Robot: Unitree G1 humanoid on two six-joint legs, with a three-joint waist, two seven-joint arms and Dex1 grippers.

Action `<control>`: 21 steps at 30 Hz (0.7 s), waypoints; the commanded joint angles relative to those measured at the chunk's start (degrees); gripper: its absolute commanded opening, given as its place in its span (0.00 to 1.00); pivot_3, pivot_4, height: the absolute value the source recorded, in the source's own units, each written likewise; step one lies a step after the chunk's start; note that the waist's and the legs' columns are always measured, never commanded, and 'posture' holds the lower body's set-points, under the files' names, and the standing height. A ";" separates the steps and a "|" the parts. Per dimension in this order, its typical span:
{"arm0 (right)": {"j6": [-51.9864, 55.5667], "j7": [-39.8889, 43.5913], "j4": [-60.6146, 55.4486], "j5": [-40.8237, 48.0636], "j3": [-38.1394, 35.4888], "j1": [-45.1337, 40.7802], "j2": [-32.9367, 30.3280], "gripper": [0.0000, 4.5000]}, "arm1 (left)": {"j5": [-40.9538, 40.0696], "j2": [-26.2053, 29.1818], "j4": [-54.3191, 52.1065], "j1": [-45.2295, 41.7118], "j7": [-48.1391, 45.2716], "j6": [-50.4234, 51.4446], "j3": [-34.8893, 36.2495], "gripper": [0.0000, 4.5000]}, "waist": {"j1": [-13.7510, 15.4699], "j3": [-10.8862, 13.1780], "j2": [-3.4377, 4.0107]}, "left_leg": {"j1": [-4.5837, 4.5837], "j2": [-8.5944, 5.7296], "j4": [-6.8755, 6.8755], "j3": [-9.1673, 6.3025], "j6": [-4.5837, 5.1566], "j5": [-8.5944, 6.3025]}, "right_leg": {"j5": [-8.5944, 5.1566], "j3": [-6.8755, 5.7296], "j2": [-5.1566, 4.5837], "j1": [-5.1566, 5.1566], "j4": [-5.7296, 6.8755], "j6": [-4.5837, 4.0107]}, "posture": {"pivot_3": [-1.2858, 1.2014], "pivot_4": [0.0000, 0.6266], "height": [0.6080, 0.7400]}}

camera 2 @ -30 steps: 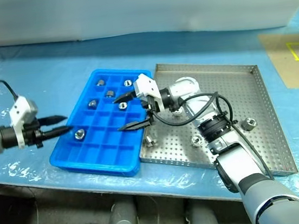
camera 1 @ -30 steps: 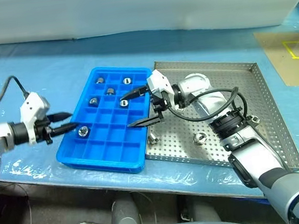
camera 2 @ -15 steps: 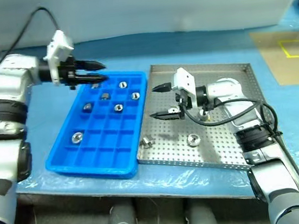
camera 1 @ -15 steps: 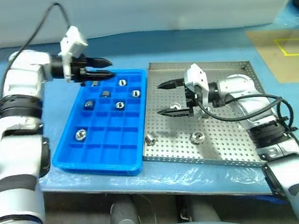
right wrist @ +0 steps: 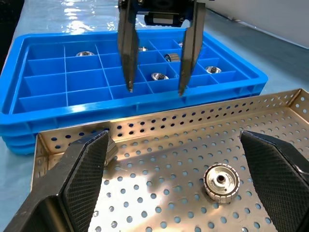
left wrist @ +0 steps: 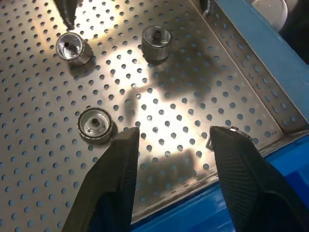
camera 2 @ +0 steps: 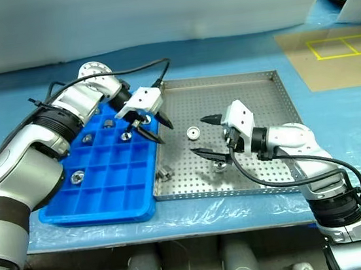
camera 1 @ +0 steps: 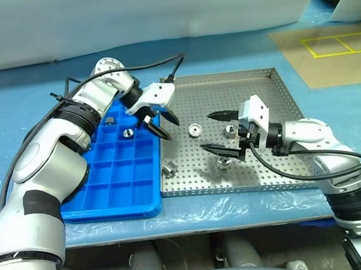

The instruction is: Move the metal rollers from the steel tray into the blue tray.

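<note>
On the surface point(camera 1: 4, 97) covered in blue film, the blue tray point(camera 1: 120, 205) sits at the left, its right edge touching the steel tray point(camera 1: 271, 176). Some of the blue tray's far compartments hold metal rollers, one of them point(camera 1: 127, 133) just left of the left end effector point(camera 1: 159, 124). That end effector hangs over the seam between the 2 trays, pointing down, its fingers released and parted with nothing between them. In the steel tray, 1 roller point(camera 1: 168, 170) lies in the near-left corner by the rim, another point(camera 1: 194, 130) lies further in, and 2 more point(camera 1: 223, 162) lie near the right end effector point(camera 1: 214, 131). The right end effector hovers over the steel tray's middle, pointing left, fingers spread wide and empty.
</note>
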 commanded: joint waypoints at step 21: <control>2.28 -6.68 -6.65 3.31 0.35 3.55 0.86 1.00 | 14.06 -6.12 14.12 1.89 -0.24 -63.99 -4.62 0.54 | -0.11 -0.02 0.00 | 0.71 -0.17 -0.01 0.39 0.47 -0.27 | 0.40 0.34 -0.15 0.74 -0.85 0.34 | 0.35 0.24 1.00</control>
